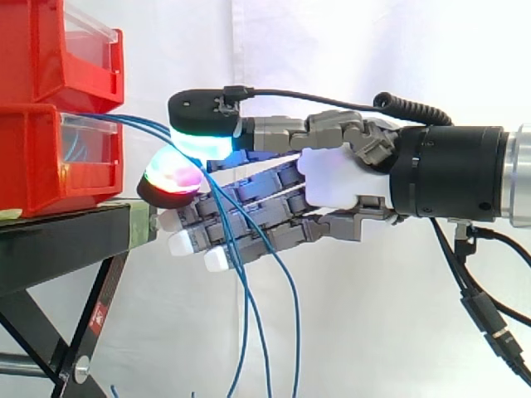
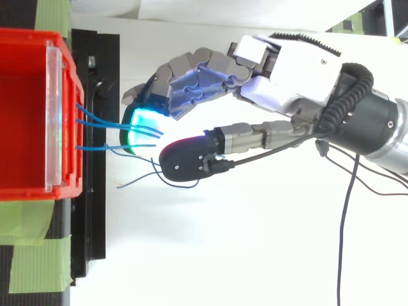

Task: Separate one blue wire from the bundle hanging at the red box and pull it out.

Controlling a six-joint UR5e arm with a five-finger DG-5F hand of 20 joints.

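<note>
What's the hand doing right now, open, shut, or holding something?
Hand: at the blue wires; cannot tell whether it holds one.

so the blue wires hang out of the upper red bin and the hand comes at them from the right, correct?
Not quite. The blue wires come out of the lower red bin, not the upper. The side view shows them leaving over its clear front and hanging down below the fingers. The rest holds: the hand comes at them from the right.
</note>
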